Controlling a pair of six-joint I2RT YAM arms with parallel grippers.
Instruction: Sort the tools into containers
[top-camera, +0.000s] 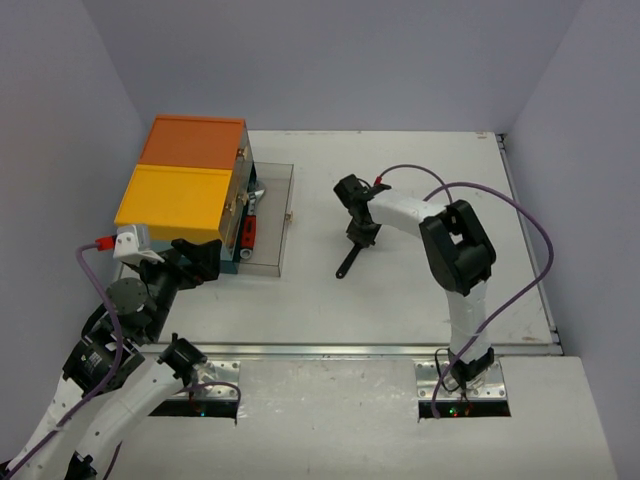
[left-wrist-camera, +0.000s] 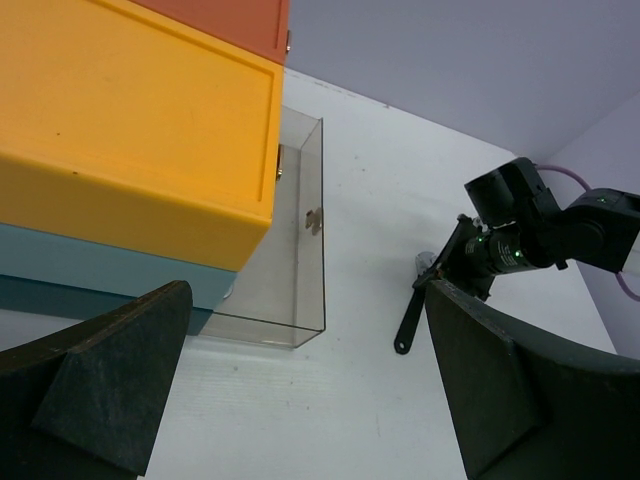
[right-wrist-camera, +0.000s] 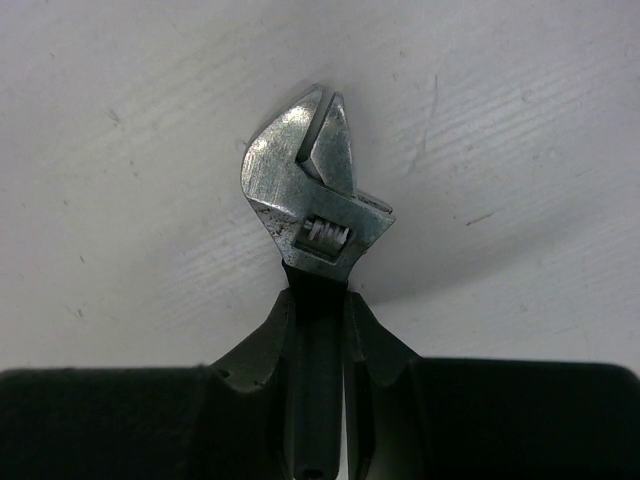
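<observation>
An adjustable wrench (right-wrist-camera: 310, 200) with a silver head and black handle lies on the white table, mid-right; its handle (top-camera: 348, 264) sticks out toward the arms. My right gripper (top-camera: 361, 233) is shut on that handle just behind the head, a finger (right-wrist-camera: 262, 345) on each side. The containers (top-camera: 180, 195) are a teal unit with one orange and one yellow top (left-wrist-camera: 130, 130) at the left. One clear drawer (top-camera: 287, 215) is pulled out toward the wrench. My left gripper (top-camera: 196, 258) stands open by the unit's near corner, holding nothing.
Inside the open drawer lie a red-handled tool (top-camera: 250, 230) and a silver piece (top-camera: 257, 192). The drawer's clear wall (left-wrist-camera: 322, 230) carries a small latch. Grey walls close in the table at the back and on both sides. The right arm's purple cable (top-camera: 500, 200) loops above the table.
</observation>
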